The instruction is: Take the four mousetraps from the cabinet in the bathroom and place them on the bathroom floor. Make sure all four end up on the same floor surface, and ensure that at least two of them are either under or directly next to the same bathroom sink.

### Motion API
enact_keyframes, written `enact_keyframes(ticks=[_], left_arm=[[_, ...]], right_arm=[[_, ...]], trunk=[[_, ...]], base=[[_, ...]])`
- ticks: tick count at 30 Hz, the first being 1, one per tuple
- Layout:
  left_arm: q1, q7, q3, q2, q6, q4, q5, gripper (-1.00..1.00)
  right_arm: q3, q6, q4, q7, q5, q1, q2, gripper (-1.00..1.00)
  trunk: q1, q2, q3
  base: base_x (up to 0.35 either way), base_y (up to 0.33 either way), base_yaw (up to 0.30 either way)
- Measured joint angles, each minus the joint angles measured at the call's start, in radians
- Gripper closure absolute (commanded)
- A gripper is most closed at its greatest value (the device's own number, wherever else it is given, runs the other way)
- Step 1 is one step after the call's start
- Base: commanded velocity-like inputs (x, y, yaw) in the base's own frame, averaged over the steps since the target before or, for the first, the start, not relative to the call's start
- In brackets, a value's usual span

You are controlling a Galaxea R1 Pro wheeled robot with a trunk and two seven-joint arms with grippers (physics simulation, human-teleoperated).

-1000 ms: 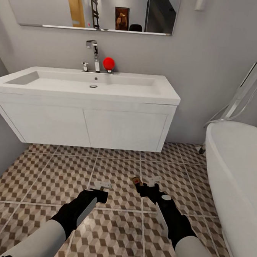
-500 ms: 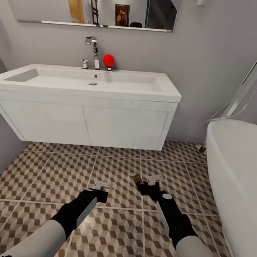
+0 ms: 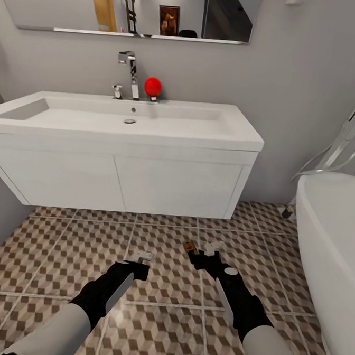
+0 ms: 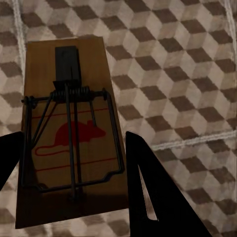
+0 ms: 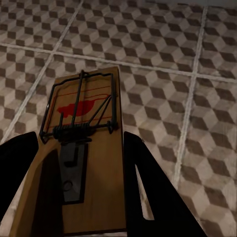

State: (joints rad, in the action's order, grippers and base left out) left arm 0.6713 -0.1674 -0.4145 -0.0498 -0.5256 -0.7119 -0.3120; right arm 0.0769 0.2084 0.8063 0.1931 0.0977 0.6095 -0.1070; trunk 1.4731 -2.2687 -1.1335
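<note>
Here, from the head view, we face a white sink on a hanging white vanity, with a faucet and a red ball at its back edge and a mirror above. In front of the sink lies the tiled floor, and a white tub stands to the sink's right. Our left tool hangs above the floor in front of the vanity; what it carries can't be made out there. Our right tool is beside it, nearer the tub, with a brown trap at its tip.

In the left wrist view, the left tool pinches a second trap between its two dark fingers; the board shows a red mouse print and a wire spring, with the floor behind it.

In the right wrist view, the right tool pinches its trap the same way, dark fingers pressed to both long edges, above the floor.
</note>
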Motion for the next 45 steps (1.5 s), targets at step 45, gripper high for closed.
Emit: enact_keyframes(ticks=[45], left_arm=[[0.008,-0.006,0.010,-0.020,-0.006,-0.079,0.007,1.00]], right_arm=[[0.001,0.000,-0.001,-0.006,0.004,0.000,0.001,1.00]], trunk=[[0.050,-0.091,-0.074]], base=[[0.018,0.007,0.000]])
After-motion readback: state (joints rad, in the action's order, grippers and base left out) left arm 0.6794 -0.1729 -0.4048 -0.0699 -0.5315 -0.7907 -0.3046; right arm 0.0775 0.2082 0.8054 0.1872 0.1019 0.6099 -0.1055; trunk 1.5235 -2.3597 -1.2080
